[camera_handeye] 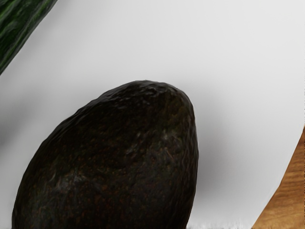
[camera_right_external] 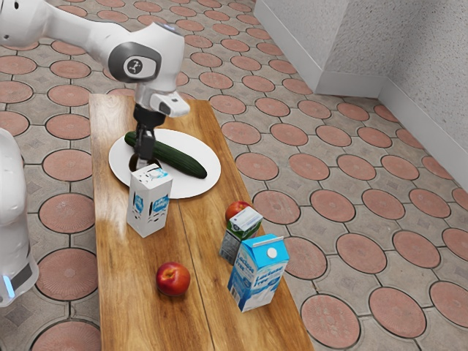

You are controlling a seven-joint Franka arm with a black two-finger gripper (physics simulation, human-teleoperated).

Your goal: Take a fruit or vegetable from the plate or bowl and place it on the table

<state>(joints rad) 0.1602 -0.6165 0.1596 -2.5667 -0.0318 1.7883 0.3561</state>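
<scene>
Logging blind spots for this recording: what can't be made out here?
Avocado: exterior view, partly behind the gripper and white carton; wrist view, cut by the lower edge.
Cucumber: wrist view, cut by the edge.
Red fruit behind small carton: exterior view, its lower part hidden.
Small carton: exterior view, partly behind the blue carton.
White carton's lettering: exterior view, too small.

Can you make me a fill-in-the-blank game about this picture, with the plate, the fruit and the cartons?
The black gripper is over a flat white plate shaped like a ____.
Beside the dark, bumpy avocado lies a long cucumber whose skin is ____.
The number of box-shaped drink cartons on the brown wooden table is ____.
The smooth, round fruit off the plate is mostly ____.

Missing words: circle; green; three; red.
</scene>
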